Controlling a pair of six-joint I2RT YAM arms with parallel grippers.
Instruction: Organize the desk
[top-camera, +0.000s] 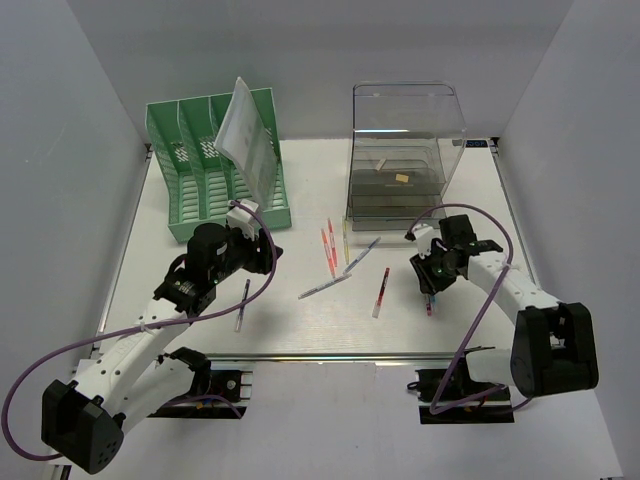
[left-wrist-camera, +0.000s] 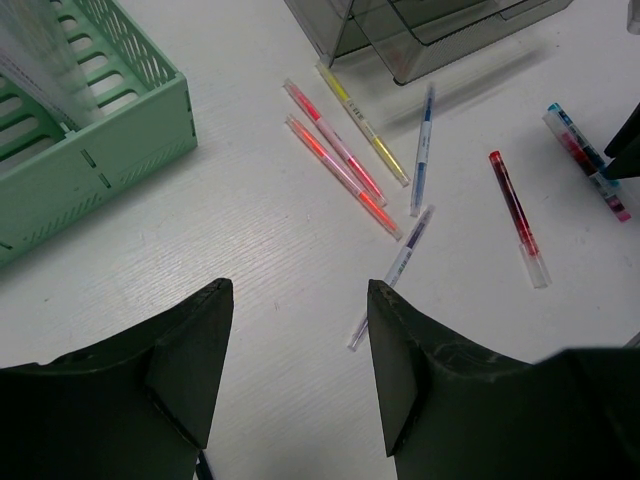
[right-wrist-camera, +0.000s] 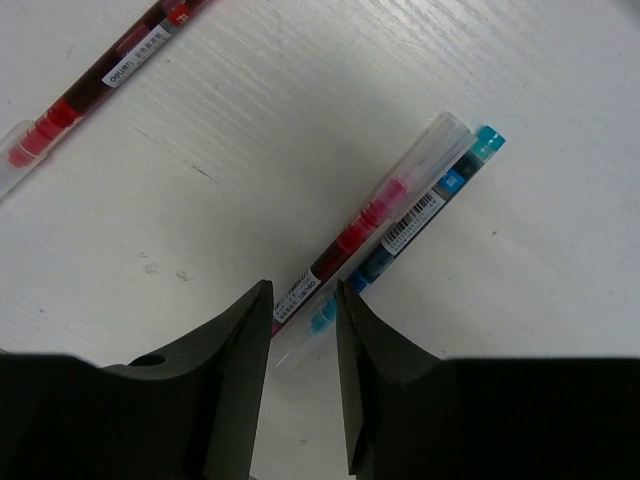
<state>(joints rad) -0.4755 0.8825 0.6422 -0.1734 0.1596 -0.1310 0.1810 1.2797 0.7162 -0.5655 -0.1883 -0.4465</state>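
Note:
The white desk (top-camera: 300, 335) holds scattered pens. My right gripper (top-camera: 429, 284) is low over a pink pen (right-wrist-camera: 372, 222) and a blue pen (right-wrist-camera: 432, 205) that lie side by side. Its jaws (right-wrist-camera: 302, 290) stand narrowly apart around the near ends of the two pens, without lifting them. My left gripper (top-camera: 258, 240) is open and empty above bare desk (left-wrist-camera: 297, 285), just in front of the green file rack (top-camera: 215, 165). A purple pen (left-wrist-camera: 397, 262) lies just beyond its right finger.
Two pink highlighters (left-wrist-camera: 338, 170), a yellow one (left-wrist-camera: 362, 125), a blue pen (left-wrist-camera: 422, 150) and a red pen (left-wrist-camera: 515, 215) lie mid-desk. Another pen (top-camera: 242, 305) lies under the left arm. The clear drawer box (top-camera: 400, 150) stands at the back right. A clear plastic folder leans in the rack.

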